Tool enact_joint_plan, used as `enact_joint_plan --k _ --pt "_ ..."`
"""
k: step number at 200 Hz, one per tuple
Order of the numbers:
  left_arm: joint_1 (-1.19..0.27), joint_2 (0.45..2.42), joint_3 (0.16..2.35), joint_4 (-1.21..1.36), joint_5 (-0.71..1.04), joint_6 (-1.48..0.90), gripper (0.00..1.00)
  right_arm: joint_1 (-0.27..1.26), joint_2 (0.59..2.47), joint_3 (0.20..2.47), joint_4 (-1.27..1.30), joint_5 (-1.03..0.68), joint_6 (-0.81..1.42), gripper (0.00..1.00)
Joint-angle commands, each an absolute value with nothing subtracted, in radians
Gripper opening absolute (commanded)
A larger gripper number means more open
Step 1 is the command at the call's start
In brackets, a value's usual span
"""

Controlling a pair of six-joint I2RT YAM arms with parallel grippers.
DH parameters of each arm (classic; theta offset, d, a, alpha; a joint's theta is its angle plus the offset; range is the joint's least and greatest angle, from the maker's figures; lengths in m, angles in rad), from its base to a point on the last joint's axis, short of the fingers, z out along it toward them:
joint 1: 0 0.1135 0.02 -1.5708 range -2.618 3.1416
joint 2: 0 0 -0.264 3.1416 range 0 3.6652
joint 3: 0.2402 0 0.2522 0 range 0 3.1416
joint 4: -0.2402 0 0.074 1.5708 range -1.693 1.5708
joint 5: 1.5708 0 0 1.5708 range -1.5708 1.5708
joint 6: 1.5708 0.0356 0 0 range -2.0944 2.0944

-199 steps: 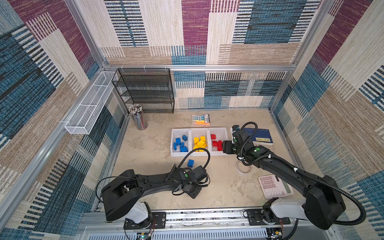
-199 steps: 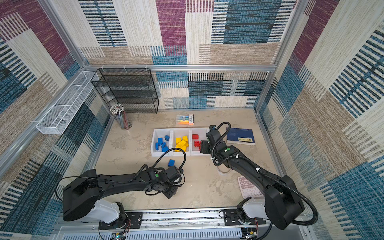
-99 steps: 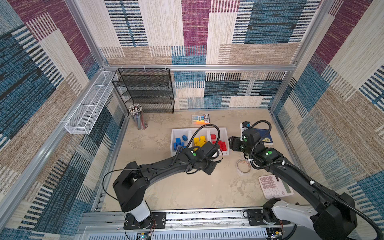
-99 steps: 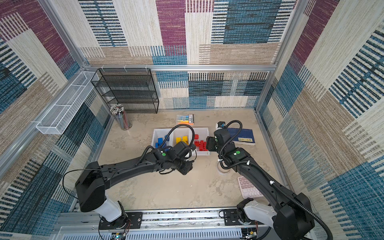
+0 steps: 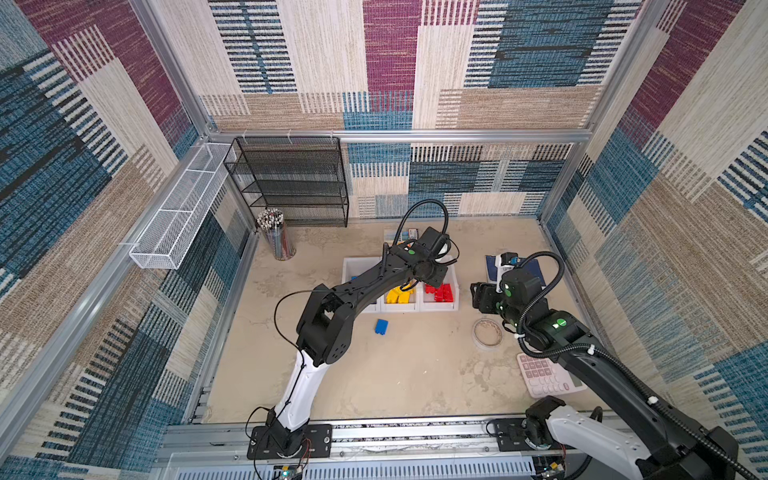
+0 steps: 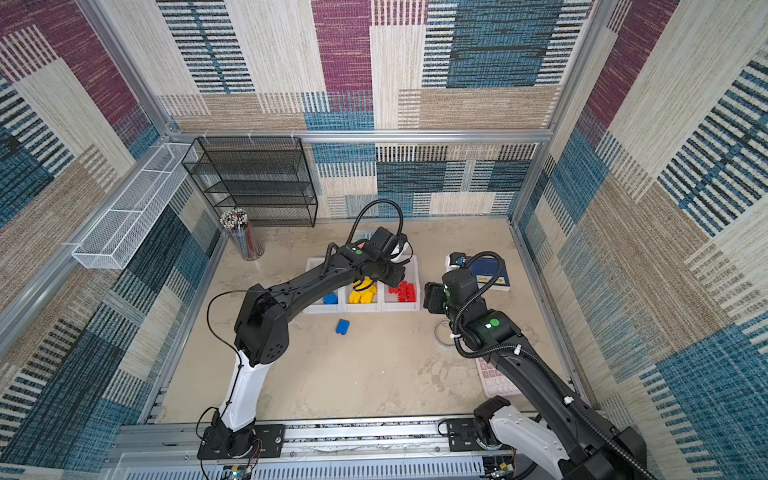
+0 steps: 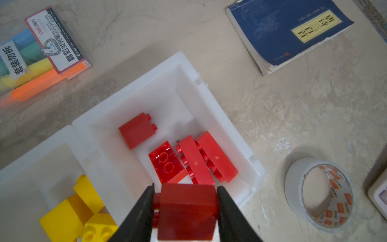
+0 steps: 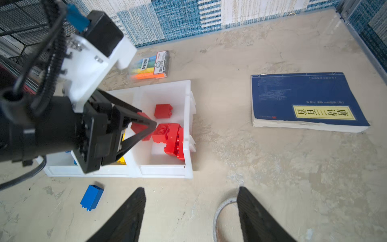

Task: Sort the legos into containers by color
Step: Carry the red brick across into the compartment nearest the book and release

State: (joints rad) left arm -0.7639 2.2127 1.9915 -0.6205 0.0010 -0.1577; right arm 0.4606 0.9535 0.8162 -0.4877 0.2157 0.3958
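Observation:
My left gripper hangs over the right-hand bin of the white containers, starting to open around a red lego that spans both fingers. Several red legos lie in that bin and yellow legos in the middle one. Blue legos show in the left bin. One blue lego lies on the table in front of the bins, also in the right wrist view. My right gripper stands open and empty just right of the bins.
A tape roll lies under my right gripper, with a pink calculator nearer the front. A blue book lies right of the bins and a highlighter pack behind them. A pencil cup and black rack stand at the back left.
My left arm swung from the front of the table up over the bins, carrying the red lego to the right-hand bin. My right arm drew back to the right, away from the bins.

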Motion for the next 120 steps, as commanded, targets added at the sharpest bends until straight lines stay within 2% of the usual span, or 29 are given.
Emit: enact_joint_plan --k 1,46,120 --pt "-0.760 2.232 2.032 -0.635 -0.021 -0.140 0.56 0.461 0.938 0.808 -0.506 0.207 0.413 0.73" --pt "-0.756 2.202 1.992 -0.608 -0.010 -0.175 0.63 0.461 0.927 0.805 -0.517 0.204 0.413 0.75" --pt "-0.713 1.899 1.619 -0.450 0.000 -0.254 0.63 0.461 0.940 0.789 -0.505 0.151 0.406 0.74"
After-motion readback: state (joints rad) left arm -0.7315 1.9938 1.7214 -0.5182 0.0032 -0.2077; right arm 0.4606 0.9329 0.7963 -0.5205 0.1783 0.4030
